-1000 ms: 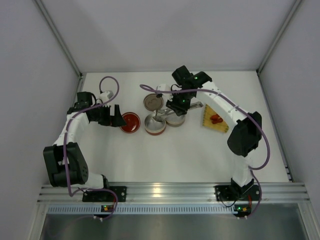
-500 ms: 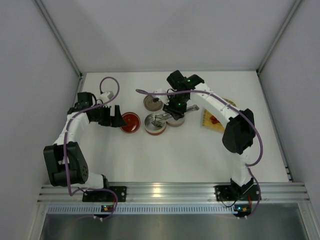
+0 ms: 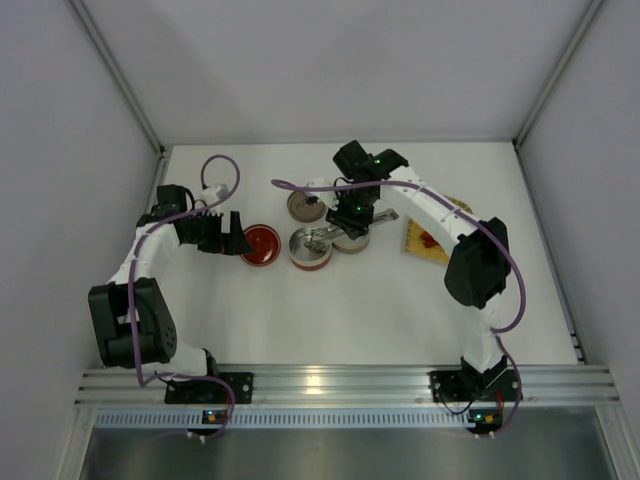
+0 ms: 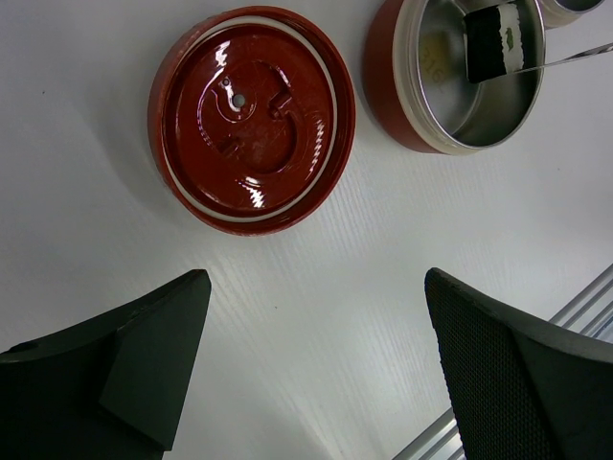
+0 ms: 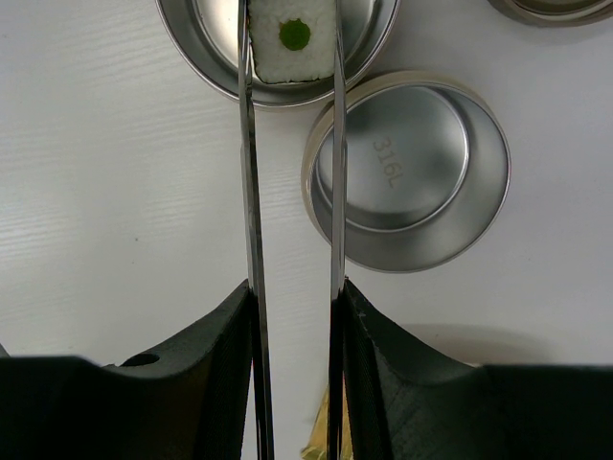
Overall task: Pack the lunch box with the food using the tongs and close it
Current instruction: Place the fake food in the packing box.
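My right gripper [image 5: 295,297] is shut on the silver tongs [image 5: 250,192], one blade against each finger. The tong tips pinch a white sushi piece [image 5: 292,40] with a green centre and a dark rim, held inside the red-walled steel bowl [image 5: 201,38] of the lunch box. From above, the right gripper [image 3: 352,214] hangs to the right of that bowl [image 3: 298,258]. The left wrist view shows the same piece [image 4: 496,40] in the bowl [image 4: 383,86]. The red lid [image 4: 251,117] lies upside down beside it. My left gripper [image 4: 316,287] stands wide open over bare table, short of the lid.
An empty steel tin [image 5: 407,172] sits right of the bowl, touching it, and another round tin [image 3: 306,206] lies behind. The yellow mat [image 3: 440,250] with red bits [image 3: 430,238] lies to the right, partly under my right arm. A purple cable loops over the tins.
My right arm has come down a little, holding the tongs and the sushi piece over the red-walled bowl. The left arm has stayed still.
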Action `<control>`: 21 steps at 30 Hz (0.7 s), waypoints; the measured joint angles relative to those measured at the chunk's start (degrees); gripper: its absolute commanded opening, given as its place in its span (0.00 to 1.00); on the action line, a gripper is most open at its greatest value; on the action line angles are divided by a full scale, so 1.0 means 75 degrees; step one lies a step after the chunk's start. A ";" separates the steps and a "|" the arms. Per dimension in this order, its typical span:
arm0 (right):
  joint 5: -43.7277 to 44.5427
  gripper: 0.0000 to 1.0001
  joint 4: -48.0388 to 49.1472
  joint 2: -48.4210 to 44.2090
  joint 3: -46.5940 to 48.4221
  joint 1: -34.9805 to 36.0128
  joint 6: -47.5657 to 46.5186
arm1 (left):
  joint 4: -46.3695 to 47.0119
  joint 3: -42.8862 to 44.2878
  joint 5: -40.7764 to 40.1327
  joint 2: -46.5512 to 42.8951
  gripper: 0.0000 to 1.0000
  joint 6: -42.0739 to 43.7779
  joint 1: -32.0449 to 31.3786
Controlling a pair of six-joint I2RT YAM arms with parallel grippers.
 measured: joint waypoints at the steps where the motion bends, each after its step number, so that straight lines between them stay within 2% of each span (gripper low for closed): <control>1: 0.0009 0.33 -0.0003 0.0000 0.0000 0.0000 -0.0015 | 0.0003 0.0000 0.0000 0.0009 0.98 0.0000 0.0000; 10: 0.0245 0.34 -0.0070 0.0000 0.0000 0.0108 -0.0204 | 0.0009 0.0000 0.0000 0.0023 0.98 0.0000 0.0000; 21: 0.0455 0.41 -0.0166 0.0326 0.0003 0.0297 -0.0382 | 0.0026 -0.0026 0.0000 0.0023 0.98 0.0006 0.0000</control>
